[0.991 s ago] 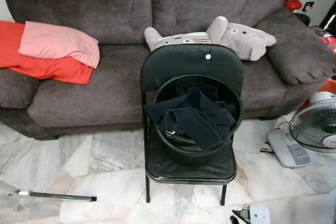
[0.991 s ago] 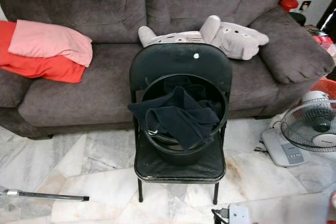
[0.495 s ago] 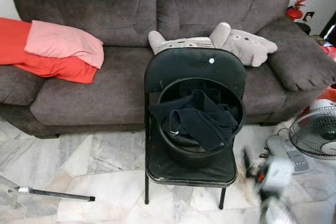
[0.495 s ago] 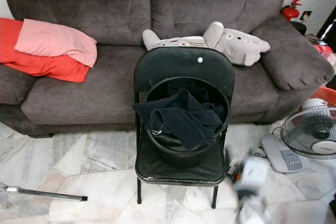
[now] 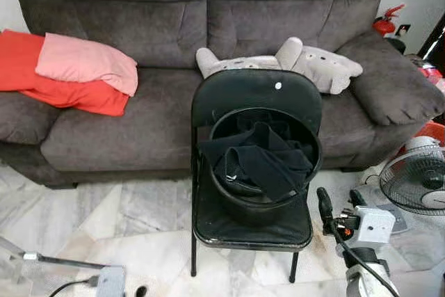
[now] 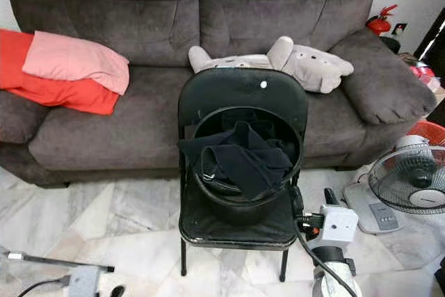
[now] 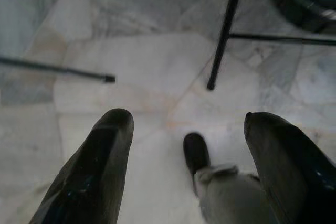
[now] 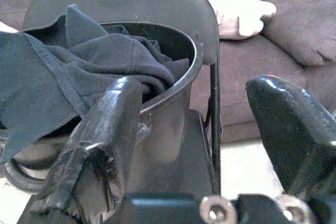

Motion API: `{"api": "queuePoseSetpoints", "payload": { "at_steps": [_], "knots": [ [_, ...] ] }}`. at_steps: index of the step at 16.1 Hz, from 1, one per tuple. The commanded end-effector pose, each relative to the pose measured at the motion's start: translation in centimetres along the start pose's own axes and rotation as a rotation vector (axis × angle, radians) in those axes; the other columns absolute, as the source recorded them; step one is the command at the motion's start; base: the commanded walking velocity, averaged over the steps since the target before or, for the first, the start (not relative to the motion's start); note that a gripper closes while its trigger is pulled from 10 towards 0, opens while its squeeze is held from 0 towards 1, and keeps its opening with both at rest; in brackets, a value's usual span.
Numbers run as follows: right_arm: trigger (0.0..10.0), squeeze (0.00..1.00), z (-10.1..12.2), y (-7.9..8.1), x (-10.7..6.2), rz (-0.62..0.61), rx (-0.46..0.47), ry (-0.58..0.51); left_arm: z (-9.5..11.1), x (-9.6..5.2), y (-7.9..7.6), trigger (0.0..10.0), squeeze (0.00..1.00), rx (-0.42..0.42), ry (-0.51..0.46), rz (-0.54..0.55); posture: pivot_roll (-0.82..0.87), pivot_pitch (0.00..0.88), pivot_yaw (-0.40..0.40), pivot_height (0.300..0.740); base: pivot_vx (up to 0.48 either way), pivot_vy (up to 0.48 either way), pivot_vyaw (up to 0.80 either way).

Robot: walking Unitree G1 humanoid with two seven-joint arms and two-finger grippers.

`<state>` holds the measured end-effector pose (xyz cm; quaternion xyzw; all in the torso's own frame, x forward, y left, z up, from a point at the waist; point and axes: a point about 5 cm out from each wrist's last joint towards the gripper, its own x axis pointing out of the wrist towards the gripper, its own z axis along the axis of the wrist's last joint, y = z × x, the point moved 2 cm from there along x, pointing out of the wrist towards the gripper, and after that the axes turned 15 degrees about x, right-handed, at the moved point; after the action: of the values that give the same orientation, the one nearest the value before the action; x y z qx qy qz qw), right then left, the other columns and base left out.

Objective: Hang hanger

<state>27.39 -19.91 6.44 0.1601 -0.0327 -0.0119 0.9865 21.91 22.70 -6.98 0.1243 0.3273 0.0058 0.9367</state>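
Raised at the lower right of my left eye view, my right gripper [image 5: 339, 205] stands with its two black fingers spread wide and nothing between them, just beside the right edge of the black folding chair [image 5: 254, 95] at the centre of the frame; its wrist view looks past the parted fingers [image 8: 105, 145] at the rim of the black bucket [image 8: 173, 108] and the chair back behind it. That bucket sits on the chair seat, heaped with dark clothes [image 5: 261, 158] that spill over its left rim, and a pale curved piece (possibly part of a hanger, I cannot tell) [image 5: 231, 176] peeks from the folds at the lower left of the heap. My left gripper [image 7: 184, 171] hangs low and open over the marble floor [image 7: 142, 61], empty, with a chair leg [image 7: 224, 30] at the upper middle of its wrist view and a thin dark rod [image 7: 58, 70] lying at the left. Behind the chair a grey sofa [image 5: 139, 19] fills the upper frame, with a pink cloth [image 5: 87, 64] folded on a red one [image 5: 69, 92] at its upper left and a grey plush toy [image 5: 313, 67] lying on the seat just above the chair back. A white fan [image 5: 417, 186] stands at the right edge, and a red fire extinguisher [image 5: 386, 22] sits at the upper right
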Motion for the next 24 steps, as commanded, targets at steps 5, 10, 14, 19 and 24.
{"api": "queuePoseSetpoints", "payload": {
  "at_steps": [5,10,14,19,24],
  "knots": [
    [10.0,0.0,1.1,2.1,2.2,0.033,-0.021,-0.02,0.8,0.5,0.2,10.0,0.0,0.061,0.01,-0.045,-0.45,0.16,0.138,0.74,0.0,0.0,0.0],
    [10.0,0.0,1.3,1.7,3.1,-0.017,-0.021,-0.023,1.3,0.8,0.1,10.0,0.0,0.074,0.021,-0.062,-0.52,0.161,0.204,0.74,0.0,0.0,0.0],
    [10.0,0.0,1.3,2.0,3.2,0.0,-0.029,-0.016,3.0,1.4,0.4,10.0,0.0,0.082,-0.003,-0.062,-0.52,0.158,0.205,0.74,0.0,0.0,0.0],
    [10.0,0.0,1.3,2.1,3.4,-0.006,-0.028,-0.025,2.5,1.3,0.1,10.0,0.0,0.091,0.014,-0.079,-0.53,0.158,0.209,0.74,0.0,0.0,0.0],
    [10.0,0.0,1.1,1.9,3.3,-0.02,0.004,-0.021,2.4,1.3,0.7,10.0,0.0,0.089,0.033,-0.064,-0.44,0.148,0.201,0.74,0.0,0.0,0.0]
  ]
}}
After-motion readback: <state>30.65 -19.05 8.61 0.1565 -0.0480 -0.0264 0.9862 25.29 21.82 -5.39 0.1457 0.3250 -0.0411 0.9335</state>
